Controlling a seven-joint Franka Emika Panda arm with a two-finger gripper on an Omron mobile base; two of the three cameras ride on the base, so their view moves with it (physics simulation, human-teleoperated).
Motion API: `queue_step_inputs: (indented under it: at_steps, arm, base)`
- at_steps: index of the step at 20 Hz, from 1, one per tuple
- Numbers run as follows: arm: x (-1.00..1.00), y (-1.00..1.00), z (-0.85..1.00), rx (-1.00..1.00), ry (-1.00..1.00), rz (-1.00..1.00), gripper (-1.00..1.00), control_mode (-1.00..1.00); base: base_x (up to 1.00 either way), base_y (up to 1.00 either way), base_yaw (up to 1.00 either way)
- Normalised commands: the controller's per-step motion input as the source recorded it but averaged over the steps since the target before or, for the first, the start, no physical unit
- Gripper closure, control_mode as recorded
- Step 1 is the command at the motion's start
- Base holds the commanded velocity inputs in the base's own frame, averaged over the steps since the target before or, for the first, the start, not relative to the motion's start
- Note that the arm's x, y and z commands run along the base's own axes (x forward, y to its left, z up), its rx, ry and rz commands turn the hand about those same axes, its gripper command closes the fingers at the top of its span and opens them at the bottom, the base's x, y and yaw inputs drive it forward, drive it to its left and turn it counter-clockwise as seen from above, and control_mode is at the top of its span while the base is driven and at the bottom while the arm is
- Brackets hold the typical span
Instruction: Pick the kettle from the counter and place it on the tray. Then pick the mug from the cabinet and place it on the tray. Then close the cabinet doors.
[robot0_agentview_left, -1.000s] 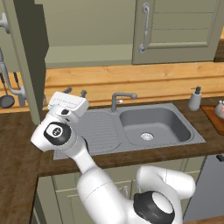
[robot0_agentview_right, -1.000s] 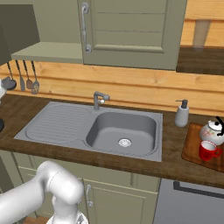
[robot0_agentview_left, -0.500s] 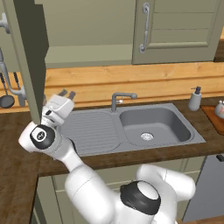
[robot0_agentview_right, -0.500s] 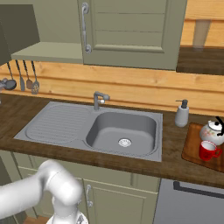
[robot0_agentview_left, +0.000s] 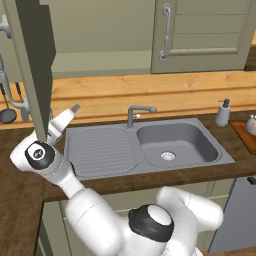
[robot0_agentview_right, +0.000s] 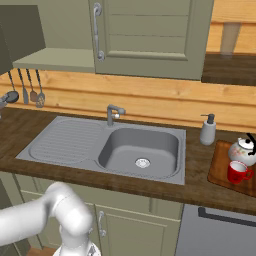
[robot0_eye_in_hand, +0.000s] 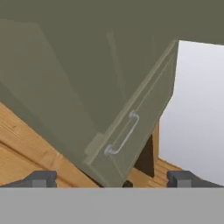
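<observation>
Swinging leftward toward the open left cabinet door (robot0_agentview_left: 35, 65), the gripper (robot0_agentview_left: 67, 116) stays spread, empty; kettle (robot0_agentview_right: 243, 150) and mug (robot0_agentview_right: 238, 172) already sit on the tray (robot0_agentview_right: 220, 167), so closing doors remains.

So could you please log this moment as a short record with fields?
kettle: on the tray, at its back
mug: on the tray, in front of the kettle
right cabinet door: shut
left cabinet door: swung open
gripper: open, beside the open door's lower edge
soap dispenser: on the counter, right of the sink
</observation>
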Motion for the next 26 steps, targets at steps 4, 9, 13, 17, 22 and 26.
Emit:
queue_step_inputs:
  at_steps: [4, 9, 13, 17, 22, 26]
  arm:
    - [0.0, 0.08, -0.21, -0.11, 0.1, 0.0, -1.0, -1.0]
    - [0.0, 0.12, -0.22, -0.13, 0.08, 0.0, -1.0, -1.0]
    - [0.0, 0.3, -0.03, -0.12, 0.2, -0.01, -1.0, -1.0]
    - [0.0, 0.44, -0.02, -0.12, 0.22, -0.03, -1.0, -1.0]
    - [0.01, 0.4, -0.12, -0.13, 0.16, -0.02, -1.0, -1.0]
    - [-0.04, 0.18, -0.05, -0.05, 0.05, 0.0, -1.0, -1.0]
  base:
    - [0.0, 0.0, 0.0]
    - [0.0, 0.0, 0.0]
    - [0.0, 0.0, 0.0]
    - [0.0, 0.0, 0.0]
    - [0.0, 0.0, 0.0]
    - [0.0, 0.0, 0.0]
